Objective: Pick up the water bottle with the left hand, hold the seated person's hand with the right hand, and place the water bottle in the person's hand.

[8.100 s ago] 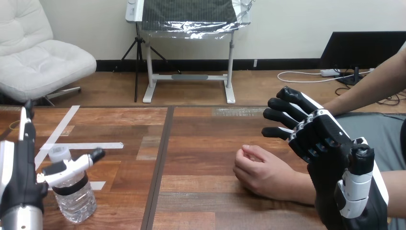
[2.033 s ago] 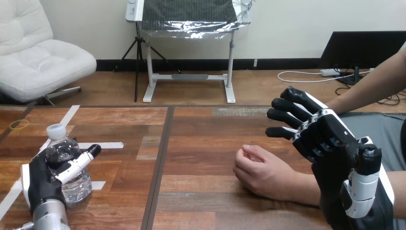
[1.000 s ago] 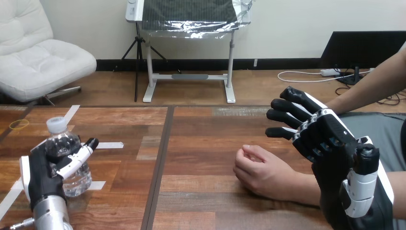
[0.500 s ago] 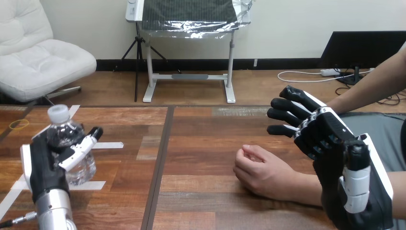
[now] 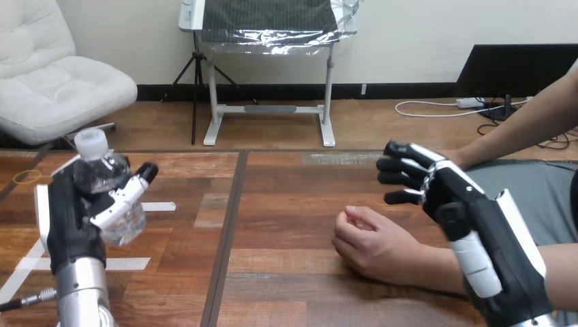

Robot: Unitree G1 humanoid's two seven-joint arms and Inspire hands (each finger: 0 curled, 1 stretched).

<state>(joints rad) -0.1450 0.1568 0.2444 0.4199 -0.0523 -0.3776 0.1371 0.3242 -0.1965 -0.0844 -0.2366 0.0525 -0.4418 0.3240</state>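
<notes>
Frame left: my left hand (image 5: 68, 218) grips the water bottle (image 5: 128, 226), seemingly clear of the counter (image 5: 286, 204). Lower right: my right hand (image 5: 470, 218), fingers spread, hovers beside the person's hand (image 5: 371, 245).

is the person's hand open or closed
Closed: the person's hand rests on the table with fingers curled in a loose fist.

Middle of water bottle (image 5: 128, 226) behind left hand (image 5: 67, 218).

table (image 5: 293, 276): wood, dark seam down middle | tape (image 5: 131, 263): white strips, left part | person's hand (image 5: 371, 245): resting, right part
</notes>
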